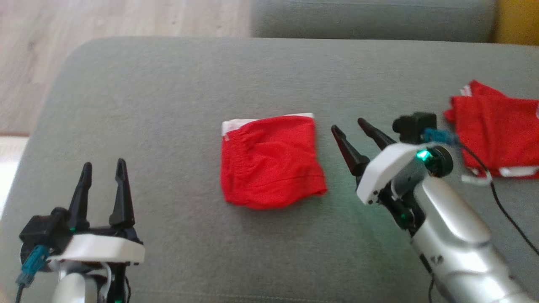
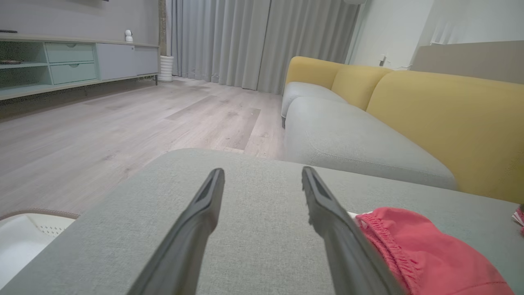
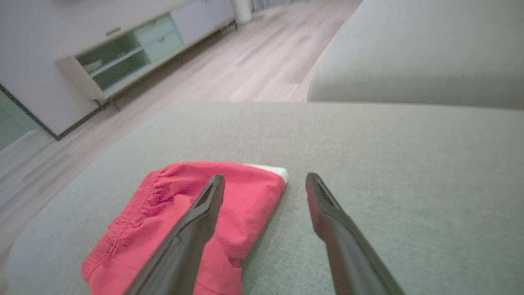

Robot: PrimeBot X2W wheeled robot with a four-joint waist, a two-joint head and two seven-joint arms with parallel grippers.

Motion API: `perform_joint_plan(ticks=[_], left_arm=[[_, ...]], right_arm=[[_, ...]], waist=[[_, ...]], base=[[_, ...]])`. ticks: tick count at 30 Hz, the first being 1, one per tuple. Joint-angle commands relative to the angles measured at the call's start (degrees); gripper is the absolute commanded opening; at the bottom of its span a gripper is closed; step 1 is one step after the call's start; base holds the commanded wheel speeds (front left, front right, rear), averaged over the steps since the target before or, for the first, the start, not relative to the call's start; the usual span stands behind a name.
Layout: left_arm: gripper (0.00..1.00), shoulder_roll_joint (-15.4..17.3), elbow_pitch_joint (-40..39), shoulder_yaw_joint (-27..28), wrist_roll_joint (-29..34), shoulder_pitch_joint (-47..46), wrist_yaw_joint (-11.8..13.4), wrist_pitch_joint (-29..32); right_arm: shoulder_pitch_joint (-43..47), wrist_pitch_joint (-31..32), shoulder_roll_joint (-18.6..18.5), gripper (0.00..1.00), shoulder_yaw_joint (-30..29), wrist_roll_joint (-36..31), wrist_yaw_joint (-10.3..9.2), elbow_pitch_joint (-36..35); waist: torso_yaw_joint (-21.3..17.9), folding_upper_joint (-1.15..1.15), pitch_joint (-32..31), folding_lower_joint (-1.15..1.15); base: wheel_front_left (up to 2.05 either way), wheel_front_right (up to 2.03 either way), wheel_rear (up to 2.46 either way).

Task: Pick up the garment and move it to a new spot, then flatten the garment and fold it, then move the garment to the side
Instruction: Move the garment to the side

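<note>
My left gripper [image 1: 104, 164] and right gripper [image 1: 348, 124] both gape wide and empty over the grey fabric cushion [image 1: 168, 105], with the folded red cloth garment with white trim [image 1: 271, 162] lying mid-cushion just beside the right one, so I risk pinching only the top layer and undoing the fold.

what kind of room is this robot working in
Most likely a home living room: a yellow-backed sofa, a low cabinet along the wall, floor-length grey curtains and wood flooring.
</note>
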Motion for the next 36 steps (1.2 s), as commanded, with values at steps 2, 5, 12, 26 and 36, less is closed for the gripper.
perform_joint_plan(ticks=[2, 5, 12, 26, 36], left_arm=[[1.0, 0.38, -1.55, 1.13, -0.31, -3.3, -0.27, -0.3], [1.0, 0.35, -1.23, 0.71, -0.59, -3.61, -0.29, -0.3], [1.0, 0.31, -0.78, -0.23, -0.99, -3.93, -0.31, -0.3], [1.0, 0.3, -0.1, -1.09, -1.13, -4.42, -0.34, -0.3], [1.0, 2.7, -1.02, -5.15, -1.66, -4.68, -0.34, -0.3]], right_arm=[[-3.6, 3.21, -0.44, 1.0, 2.21, 2.29, -0.04, 1.43], [-6.62, 8.05, -0.2, 1.0, 2.65, 5.85, -0.04, 6.81], [-10.32, 17.38, 0.34, 1.0, 2.65, 12.14, -0.04, 16.84], [-13.51, 19.93, 1.26, 0.0, 2.81, 20.37, -0.04, 20.14], [-14.6, 8.18, -0.17, 0.0, 7.2, 20.7, -0.04, 17.63]], waist=[[3.82, 0.0, 1.16, 0.0], [6.08, 0.0, 1.38, 0.0], [10.47, 0.0, 1.81, 0.0], [11.52, 0.0, 2.56, 0.0], [0.83, 0.0, -0.21, 0.0]], base=[[0.0, 0.0, 0.0], [0.0, 0.0, 0.0], [0.0, 0.0, 0.0], [0.0, 0.0, 0.0], [0.0, 0.0, 0.0]])
